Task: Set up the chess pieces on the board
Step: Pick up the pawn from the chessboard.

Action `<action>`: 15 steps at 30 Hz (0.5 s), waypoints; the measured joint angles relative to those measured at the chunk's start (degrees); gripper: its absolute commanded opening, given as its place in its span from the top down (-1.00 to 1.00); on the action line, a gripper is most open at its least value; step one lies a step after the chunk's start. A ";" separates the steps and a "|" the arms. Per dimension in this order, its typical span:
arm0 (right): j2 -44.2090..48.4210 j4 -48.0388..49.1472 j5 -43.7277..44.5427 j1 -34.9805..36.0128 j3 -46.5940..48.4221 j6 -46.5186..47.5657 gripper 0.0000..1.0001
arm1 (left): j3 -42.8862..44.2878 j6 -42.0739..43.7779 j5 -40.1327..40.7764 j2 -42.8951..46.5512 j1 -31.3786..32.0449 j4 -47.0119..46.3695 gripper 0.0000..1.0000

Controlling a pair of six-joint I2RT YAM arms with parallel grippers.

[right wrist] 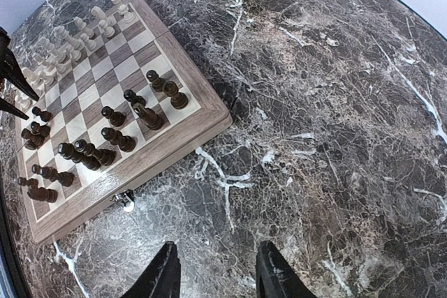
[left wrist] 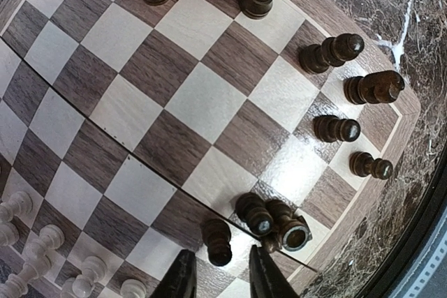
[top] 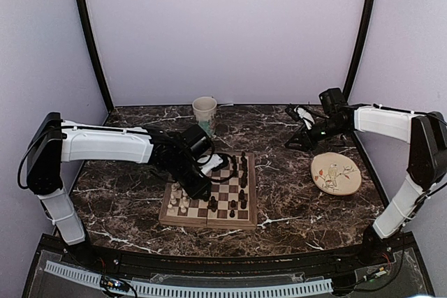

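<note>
The left arm (top: 105,143) rises from its base to a high elbow. Its white forearm then runs level to the right, and the wrist bends down over the board's white-side half. The left gripper (left wrist: 222,270) has its jaws parted and clamps nothing. The overhead view hides this under the wrist. The left wrist view shows one dark brown pawn (left wrist: 218,241) standing upright right at the gap between the tips, with two more dark pieces just to its right.

The cream-white turned chess pieces (top: 176,204) crowd the left end of the one square wooden checkered chessboard (top: 206,221). They stand too close together to count. The dark brown-black pieces (top: 242,172) stand toward its right end. The left wrist view shows four along the outer edge and five more at the top. Only the right wrist view shows a small metal clasp (right wrist: 126,200) on the board's side.

Behind the board stands a single pale paper cup (top: 204,111) on the dark veined marble tabletop (top: 293,207).

The right gripper (right wrist: 218,256) hangs with its jaws released and nothing between them, over bare marble well apart from the board. One round cream plate with a bird motif (top: 351,165) lies near it. The right arm (top: 380,122) climbs to an elbow at the far right, and its forearm reaches left.
</note>
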State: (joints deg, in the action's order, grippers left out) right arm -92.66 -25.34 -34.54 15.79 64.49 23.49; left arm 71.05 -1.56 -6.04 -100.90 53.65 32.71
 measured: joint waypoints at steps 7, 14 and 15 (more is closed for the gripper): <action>0.00 -0.02 0.00 0.00 0.00 0.02 0.25 | 0.20 0.35 1.09 -0.70 0.00 0.17 0.47; 0.00 -0.02 0.00 0.00 0.00 0.02 0.25 | 0.57 0.76 1.20 -2.49 0.00 0.28 0.65; 0.00 -0.02 0.00 0.00 0.00 0.00 0.25 | 0.74 0.81 1.22 -2.60 0.00 0.33 0.70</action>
State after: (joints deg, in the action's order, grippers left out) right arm -92.66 -25.36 -34.54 15.79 64.49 23.49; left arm 71.79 -0.75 -4.82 -103.50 53.65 33.04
